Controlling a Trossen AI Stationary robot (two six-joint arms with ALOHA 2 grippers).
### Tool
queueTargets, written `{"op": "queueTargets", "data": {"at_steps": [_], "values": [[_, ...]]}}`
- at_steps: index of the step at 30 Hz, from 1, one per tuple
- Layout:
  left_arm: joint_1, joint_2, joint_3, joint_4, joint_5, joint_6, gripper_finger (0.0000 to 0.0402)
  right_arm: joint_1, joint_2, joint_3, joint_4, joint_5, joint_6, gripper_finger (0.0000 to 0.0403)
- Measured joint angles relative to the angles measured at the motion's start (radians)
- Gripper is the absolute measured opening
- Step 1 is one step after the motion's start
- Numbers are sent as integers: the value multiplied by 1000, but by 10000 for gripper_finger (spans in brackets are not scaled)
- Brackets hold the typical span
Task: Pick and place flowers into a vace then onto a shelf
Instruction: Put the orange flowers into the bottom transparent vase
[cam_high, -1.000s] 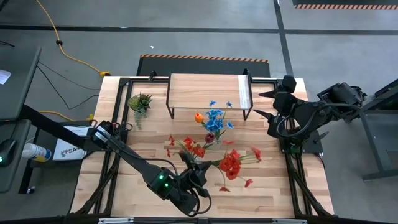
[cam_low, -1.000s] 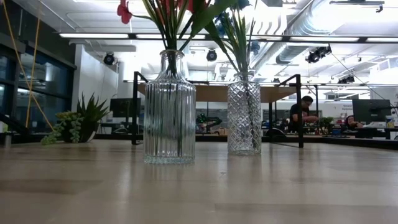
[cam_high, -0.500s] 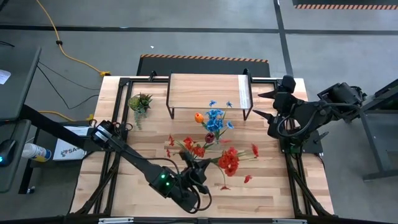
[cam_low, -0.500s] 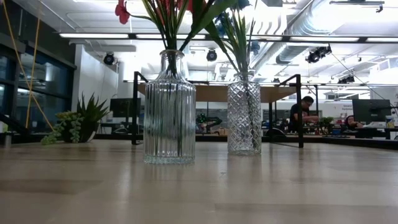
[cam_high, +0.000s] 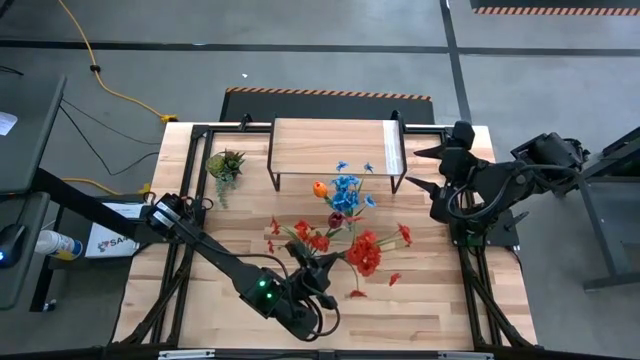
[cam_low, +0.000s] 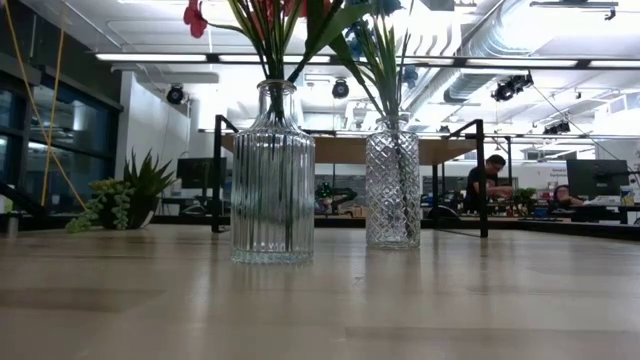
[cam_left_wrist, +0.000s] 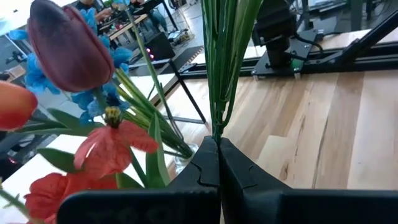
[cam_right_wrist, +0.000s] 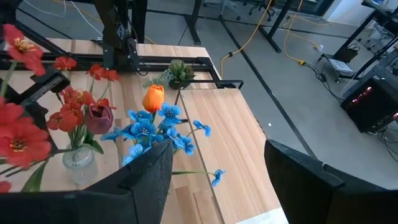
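My left gripper (cam_high: 322, 268) is shut on a red-bloomed bunch (cam_high: 365, 255), held over the near middle of the table. Just beyond it stand two glass vases. The ribbed vase (cam_low: 272, 172) holds red flowers (cam_high: 305, 235) and a maroon tulip (cam_left_wrist: 68, 43). The diamond-cut vase (cam_low: 392, 185) holds blue flowers (cam_high: 346, 190) and an orange tulip (cam_high: 320, 187). The shelf (cam_high: 335, 146) stands at the far edge with a bare top. My right gripper (cam_high: 430, 170) hangs open beside the shelf's right end, holding nothing. My left gripper pinches the red bunch's green stems (cam_left_wrist: 217, 124) between its two fingers. It comes in nearly level from the table's near left. The stems run on past the fingertips to the blooms (cam_high: 366, 256), and the bunch is lifted clear of the table.
A small green leafy plant (cam_high: 225, 163) sits at the far left of the table. Black frame bars (cam_high: 190, 210) run along the table's left and right sides. Bare wood lies to the near right (cam_high: 430, 300). People sit at desks (cam_low: 490, 180) in the room behind.
The held red bunch has swung a little: its blooms have shifted toward the table's far left, closer to the vases. My left gripper has stayed shut on the stems.
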Motion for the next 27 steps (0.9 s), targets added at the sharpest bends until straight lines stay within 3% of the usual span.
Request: {"op": "queueTargets", "data": {"at_steps": [15,27], "values": [[0,0,0,-33,6,-101,25,0,0,0,1,-18,-3,245],[-1,0,0,-193,-12,-339,25,0,0,0,0,-18,-3,245]]}}
